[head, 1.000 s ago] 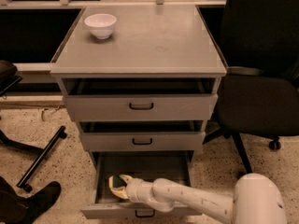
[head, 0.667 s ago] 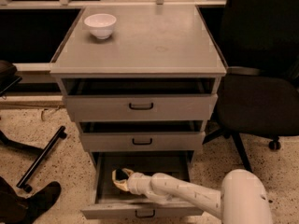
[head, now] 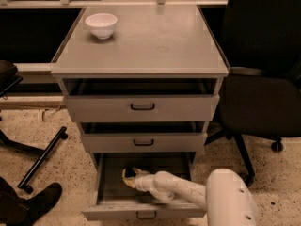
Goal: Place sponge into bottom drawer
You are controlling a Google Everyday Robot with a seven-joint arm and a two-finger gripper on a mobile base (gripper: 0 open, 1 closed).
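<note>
White arm's gripper (head: 136, 179) is down in the open grey wood-look bottom drawer (head: 110, 194), its tip half-lost against the small pale yellow sponge (head: 127, 174) at its 10 o'clock, so can't tell the grip. One sponge, two shallower drawers (head: 141, 108) above, one white bowl (head: 101, 25) at the cabinet top's (head: 155, 41) 10 o'clock.

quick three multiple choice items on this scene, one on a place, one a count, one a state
1. Where is the gripper?
A. above the white bowl
B. inside the bottom drawer, at the sponge
C. beside the office chair
2. How many drawers does the cabinet have?
A. three
B. two
C. five
3. What state is the bottom drawer in?
A. shut
B. lying on the floor
C. pulled open
Answers: 1 B, it sits low in the lowest drawer by the sponge; 2 A, three handled fronts are stacked; 3 C, its front stands well forward and its inside shows.
</note>
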